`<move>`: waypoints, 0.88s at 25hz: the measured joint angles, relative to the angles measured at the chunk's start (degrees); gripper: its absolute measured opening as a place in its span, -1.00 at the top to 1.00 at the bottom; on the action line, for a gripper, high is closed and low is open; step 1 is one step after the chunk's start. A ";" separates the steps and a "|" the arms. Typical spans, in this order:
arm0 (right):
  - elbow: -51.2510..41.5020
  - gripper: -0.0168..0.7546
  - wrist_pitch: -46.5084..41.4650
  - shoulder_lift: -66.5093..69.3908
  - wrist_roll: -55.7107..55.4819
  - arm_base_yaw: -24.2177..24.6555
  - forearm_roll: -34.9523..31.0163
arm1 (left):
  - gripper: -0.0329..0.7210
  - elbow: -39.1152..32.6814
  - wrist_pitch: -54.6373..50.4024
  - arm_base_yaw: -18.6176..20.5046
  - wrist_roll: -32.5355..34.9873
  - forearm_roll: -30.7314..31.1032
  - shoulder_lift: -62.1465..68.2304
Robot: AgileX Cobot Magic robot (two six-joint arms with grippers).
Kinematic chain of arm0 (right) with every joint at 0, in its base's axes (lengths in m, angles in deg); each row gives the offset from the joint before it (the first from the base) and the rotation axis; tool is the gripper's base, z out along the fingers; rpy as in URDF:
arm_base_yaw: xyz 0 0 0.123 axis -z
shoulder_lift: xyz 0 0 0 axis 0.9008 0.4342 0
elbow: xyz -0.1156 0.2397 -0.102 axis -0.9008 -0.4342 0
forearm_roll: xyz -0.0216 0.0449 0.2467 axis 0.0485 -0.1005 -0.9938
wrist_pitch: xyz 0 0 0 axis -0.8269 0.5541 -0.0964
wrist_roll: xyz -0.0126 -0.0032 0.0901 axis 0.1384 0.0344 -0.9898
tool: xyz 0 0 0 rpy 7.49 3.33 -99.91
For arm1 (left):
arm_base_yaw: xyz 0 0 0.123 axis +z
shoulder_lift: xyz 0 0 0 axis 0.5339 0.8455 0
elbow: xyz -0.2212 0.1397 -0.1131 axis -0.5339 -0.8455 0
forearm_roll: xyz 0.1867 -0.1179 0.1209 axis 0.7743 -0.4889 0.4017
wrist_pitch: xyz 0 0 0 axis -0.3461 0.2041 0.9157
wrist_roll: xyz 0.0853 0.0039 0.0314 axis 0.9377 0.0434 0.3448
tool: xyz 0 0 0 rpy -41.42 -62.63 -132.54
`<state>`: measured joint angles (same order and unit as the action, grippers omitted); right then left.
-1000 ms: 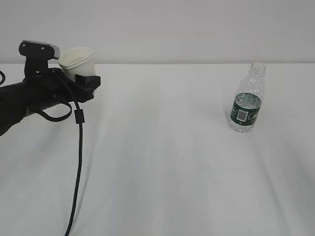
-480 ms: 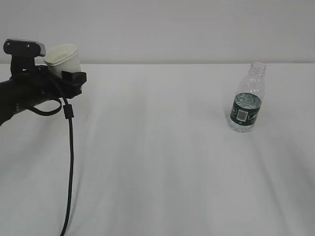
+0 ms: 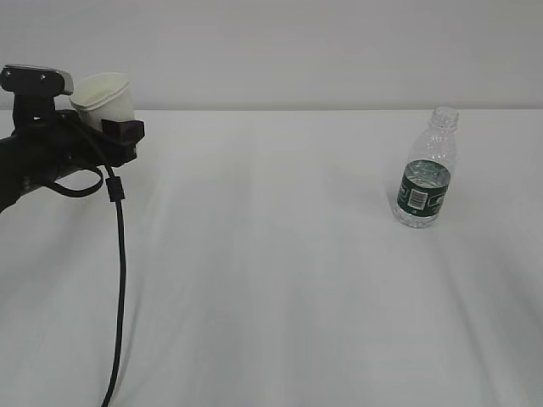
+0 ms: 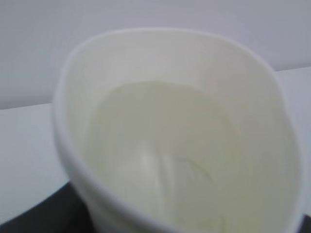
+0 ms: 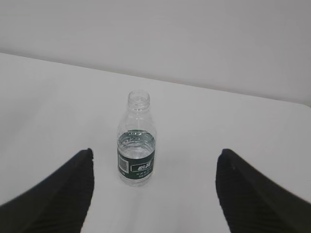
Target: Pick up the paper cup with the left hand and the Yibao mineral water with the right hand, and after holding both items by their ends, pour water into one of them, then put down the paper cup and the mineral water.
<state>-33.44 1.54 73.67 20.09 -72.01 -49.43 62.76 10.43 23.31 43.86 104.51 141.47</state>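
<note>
At far left we see the left end effector [image 3: 114, 127] clamping the paper cup [image 3: 105, 97], rim squashed, so it may slip. Yibao mineral water [image 3: 426, 174] stands uncapped on the tabletop [image 3: 271, 280]; the wide-open right end effector [image 5: 154, 187] could topple it.

path to Yibao mineral water [image 5: 137, 145]: open between spread fingers [image 5: 58, 194] | table [image 3: 280, 254]: only bottle stands there

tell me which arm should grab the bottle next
Right. Its open end effector already faces the upright Yibao mineral water, which stands between its fingers in the wrist view. The left end effector is occupied with the paper cup far across the table.
</note>
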 joint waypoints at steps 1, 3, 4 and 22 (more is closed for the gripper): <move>0.00 -0.58 0.00 0.00 0.00 0.00 -0.28 | -0.21 0.00 0.31 0.00 0.04 -0.14 0.34; 0.00 -0.58 0.00 0.00 0.00 0.00 -0.40 | -0.21 0.09 1.16 0.00 0.13 -0.34 1.42; 0.00 -0.58 0.00 0.00 0.00 0.00 -0.64 | -0.21 0.09 1.46 0.00 0.13 -0.34 2.22; 0.00 -0.58 -0.53 0.00 0.00 0.00 -0.84 | -0.21 0.34 8.74 0.10 3.17 -3.08 9.08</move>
<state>-33.44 1.01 73.67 20.09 -72.01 -50.26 63.10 19.17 23.41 47.02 101.43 150.55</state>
